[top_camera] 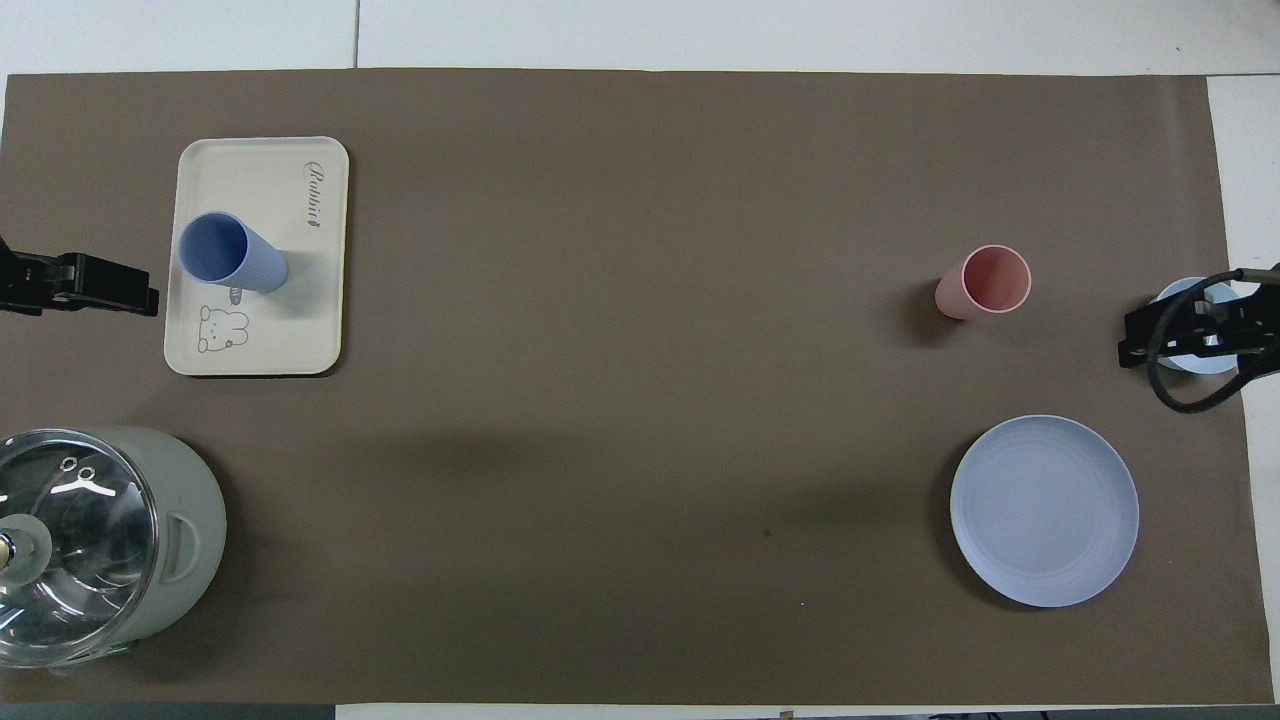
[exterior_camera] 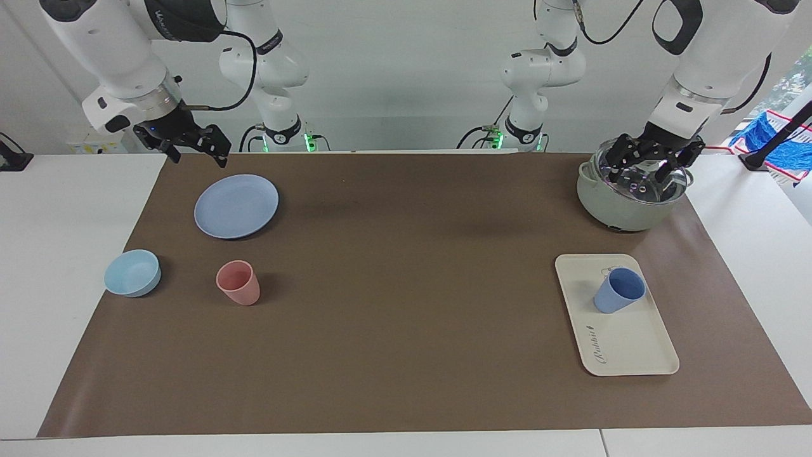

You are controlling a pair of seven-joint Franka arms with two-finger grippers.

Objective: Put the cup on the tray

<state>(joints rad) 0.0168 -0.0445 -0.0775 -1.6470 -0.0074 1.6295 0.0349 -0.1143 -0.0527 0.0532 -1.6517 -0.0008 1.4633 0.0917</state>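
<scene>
Brown paper (exterior_camera: 406,304) covers the table, and both grippers hang in the air about halfway across it from the robots, holding nothing.

Starting at the left arm's end: the left gripper (exterior_camera: 647,166) hovers farther out than the glass lid of the grey-green pot (exterior_camera: 625,203), its fingers spread wide apart. In the overhead view only its black tip (top_camera: 85,285) pokes in at the edge. The right gripper (exterior_camera: 190,145) is raised above the paper between the plate and the pink cup, its fingers also spread wide; in the overhead view it (top_camera: 1195,335) overlaps the light-blue bowl (top_camera: 1190,325).

Farther from the robots than the pot lies the cream tray (exterior_camera: 625,346) with its rabbit drawing and "Rabbit" script, also seen from above (top_camera: 225,170). On it, upright and well apart from the left gripper, stands the periwinkle-blue cup (exterior_camera: 616,289), on the part of the tray nearer the robots; from overhead the cup (top_camera: 228,252) sits next to the rabbit drawing.

At the right arm's end, the round blue plate (exterior_camera: 236,206) lies nearer the robots than the right gripper. Farther out stand the light-blue bowl (exterior_camera: 132,272) and the pink cup (exterior_camera: 238,282), side by side but apart, the bowl closer to the paper's edge.
</scene>
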